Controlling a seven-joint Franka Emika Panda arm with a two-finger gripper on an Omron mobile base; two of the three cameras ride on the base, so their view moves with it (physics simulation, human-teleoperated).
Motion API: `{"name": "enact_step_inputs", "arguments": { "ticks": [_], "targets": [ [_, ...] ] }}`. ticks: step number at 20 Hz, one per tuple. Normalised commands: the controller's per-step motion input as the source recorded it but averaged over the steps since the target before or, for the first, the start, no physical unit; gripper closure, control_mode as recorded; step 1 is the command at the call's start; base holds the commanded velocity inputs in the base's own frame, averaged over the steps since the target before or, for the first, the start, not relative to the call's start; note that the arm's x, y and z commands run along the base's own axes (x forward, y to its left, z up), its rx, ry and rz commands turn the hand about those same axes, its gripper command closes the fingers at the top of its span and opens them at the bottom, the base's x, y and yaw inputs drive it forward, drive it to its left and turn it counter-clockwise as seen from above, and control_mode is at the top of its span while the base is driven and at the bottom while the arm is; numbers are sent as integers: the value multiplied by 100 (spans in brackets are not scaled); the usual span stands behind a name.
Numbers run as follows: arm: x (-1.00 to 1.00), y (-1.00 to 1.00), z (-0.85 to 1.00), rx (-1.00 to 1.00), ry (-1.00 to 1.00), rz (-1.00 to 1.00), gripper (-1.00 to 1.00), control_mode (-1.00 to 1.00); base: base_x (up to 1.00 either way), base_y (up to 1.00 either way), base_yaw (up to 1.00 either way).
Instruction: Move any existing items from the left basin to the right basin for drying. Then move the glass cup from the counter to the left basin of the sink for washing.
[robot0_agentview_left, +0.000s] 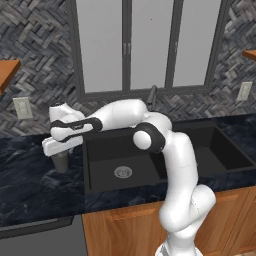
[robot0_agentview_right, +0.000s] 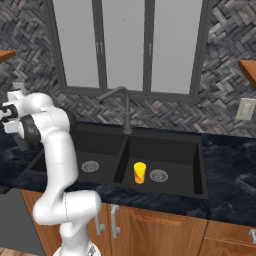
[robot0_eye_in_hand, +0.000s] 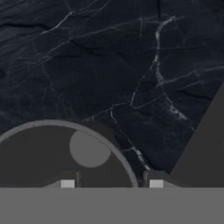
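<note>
The counter (robot0_agentview_left: 30, 185) runs dark and veined along the wall, and the sink (robot0_agentview_right: 197, 150) is sunk into it with its two black basins side by side under the faucet (robot0_agentview_right: 122, 107). The right basin (robot0_agentview_right: 187, 165) holds the yellow chunk (robot0_agentview_right: 139, 172), standing near its round drain and close to the divider. The left basin (robot0_agentview_left: 100, 155) holds nothing but its silver drain.

The glass cup (robot0_agentview_left: 61, 161) stands upright on the counter, just beside the left rim of the sink, and my gripper (robot0_agentview_left: 59, 148) hangs directly over it with my arm stretched out across the left basin.

The right base view is where the yellow chunk shows; in the left base view my own arm covers that part of the right basin. The left base view in turn gives me the cup under my hand. My hand view looks straight down into the cup (robot0_eye_in_hand: 65, 148): its round rim and pale base sit low in that picture, with one fingertip (robot0_eye_in_hand: 68, 183) inside the rim and the other outside it, so my fingers are apart and straddle the cup's wall without clamping it.

Bare stone lies open beyond the cup on the side away from the sink.
</note>
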Motion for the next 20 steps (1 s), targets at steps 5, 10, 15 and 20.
{"name": "enact_step_inputs", "arguments": {
  "ticks": [5, 10, 15, 20],
  "targets": [
    [0, 0, -7, 0, 4, 0, 100, -100, 0, 0, 0],
    [-2, -4, 1, 0, 0, 0, 100, -100, 0, 0, 0],
    [-4, -33, 19, 0, 0, -4, 100, -100, 0, 0, 0],
    [-5, -50, 32, 0, 0, -6, 100, -100, 0, 0, 0]
  ]
}}
